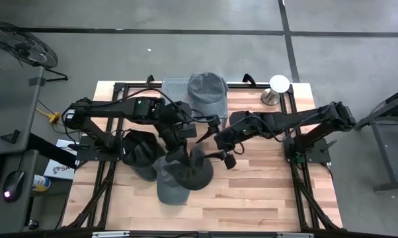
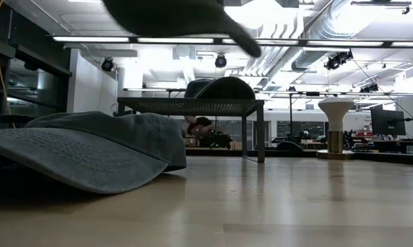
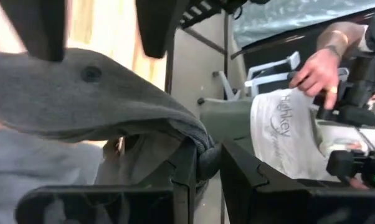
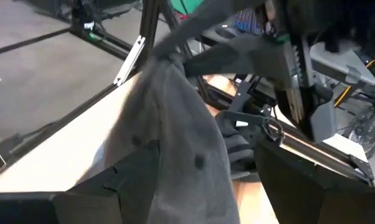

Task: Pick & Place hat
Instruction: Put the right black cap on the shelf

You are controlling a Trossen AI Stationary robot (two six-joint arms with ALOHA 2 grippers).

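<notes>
A dark grey cap (image 1: 194, 168) hangs in the air over the table's middle; its underside shows at the top of the low view (image 2: 179, 17). My left gripper (image 3: 207, 155) is shut on it. My right gripper (image 4: 206, 168) is open, and its fingers stand on either side of the cap's crown (image 4: 187, 143). A lighter grey cap (image 1: 171, 188) lies brim-down on the table under it, also seen in the low view (image 2: 90, 151). Another dark cap (image 1: 141, 151) lies to its left. A further grey cap (image 1: 207, 92) sits on a mesh stand (image 1: 176, 86) at the far edge. My left gripper pinches a bunched fold at the cap's edge (image 3: 197, 134) between its two fingers. The cap is lifted clear of the table and its crown (image 3: 91, 74) hangs from the hold. My right gripper: I cannot tell whether one finger (image 4: 134, 174) touches the crown beside it.
A white mushroom-shaped object (image 1: 278, 84) stands at the far right corner. The mesh stand's legs (image 2: 260, 134) rise from the far part of the table. Bare wood (image 1: 265, 192) lies near and to the right. A person's hand (image 3: 318, 68) shows beyond the table.
</notes>
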